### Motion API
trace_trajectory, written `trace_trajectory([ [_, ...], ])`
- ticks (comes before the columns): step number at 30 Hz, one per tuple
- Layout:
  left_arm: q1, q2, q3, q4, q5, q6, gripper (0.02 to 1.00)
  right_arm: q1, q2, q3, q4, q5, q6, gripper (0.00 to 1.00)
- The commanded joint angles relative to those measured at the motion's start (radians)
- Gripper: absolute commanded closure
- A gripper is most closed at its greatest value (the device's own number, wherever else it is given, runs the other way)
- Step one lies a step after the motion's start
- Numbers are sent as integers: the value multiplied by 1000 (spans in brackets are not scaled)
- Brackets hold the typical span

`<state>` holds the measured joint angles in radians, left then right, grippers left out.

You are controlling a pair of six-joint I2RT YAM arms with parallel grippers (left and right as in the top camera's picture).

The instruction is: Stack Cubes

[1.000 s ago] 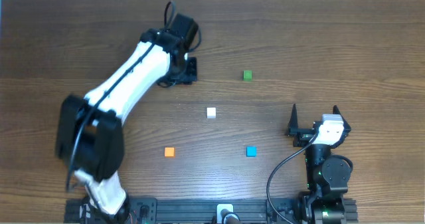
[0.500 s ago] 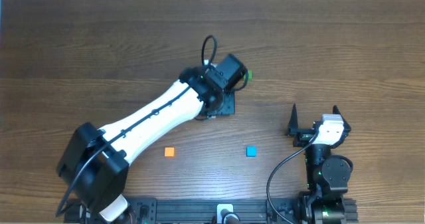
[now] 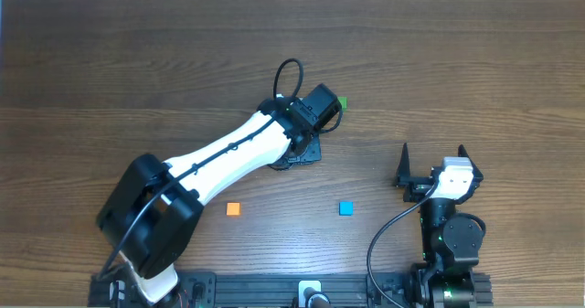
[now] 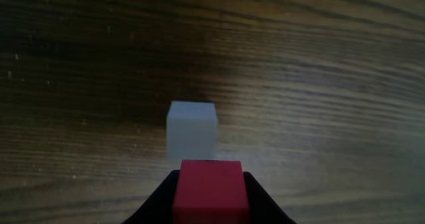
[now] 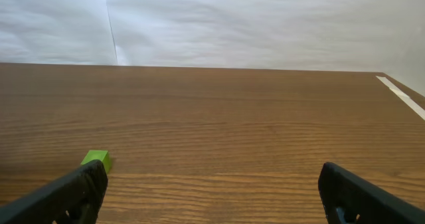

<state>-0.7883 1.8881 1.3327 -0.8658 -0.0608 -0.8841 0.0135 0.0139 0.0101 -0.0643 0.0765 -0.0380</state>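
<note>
Red cube is pinched between the two fingers of the left gripper, which grip it on opposite side faces. In the left wrist view the white cube sits on the wooden table just beyond the red one. The two are apart, and the red cube is not yet resting on it.

Other cubes on the table:
- green cube, just past the left arm's wrist
- orange cube, near the arms' side and well apart from the white one
- blue cube, likewise near the arms' side and well apart

The right gripper is parked at the right with its fingers spread and nothing between them.

Step in hand, as judged: place red on white.

Notes for doing it well:
- The white cube's centre appears slightly off the red cube's centre line. That sideways offset should be corrected before descending.
- The arm should carry forward until the red cube is squarely over the white top face, with edges parallel.
- Descent should be straight and slow. A skewed approach would likely nudge the white cube, which looks light and free to slide on the smooth wood.
- The fingers should part only once the faces seem to meet, then lift vertically so they do not drag the red cube off.

Height above the white cube cannot be judged from these views.
</note>
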Motion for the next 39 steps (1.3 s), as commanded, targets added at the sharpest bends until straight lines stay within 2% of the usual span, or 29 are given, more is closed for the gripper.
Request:
trace_trajectory([
  [1, 19, 27, -7, 6, -29, -39, 980, -6, -8, -5, -3, -8, -4, 9],
  [36, 31, 65, -7, 25, -45, -45, 980, -6, -8, -5, -3, -8, -4, 7],
  [39, 31, 66, -7, 25, -45, -44, 950, -6, -8, -5, -3, -8, -4, 9],
])
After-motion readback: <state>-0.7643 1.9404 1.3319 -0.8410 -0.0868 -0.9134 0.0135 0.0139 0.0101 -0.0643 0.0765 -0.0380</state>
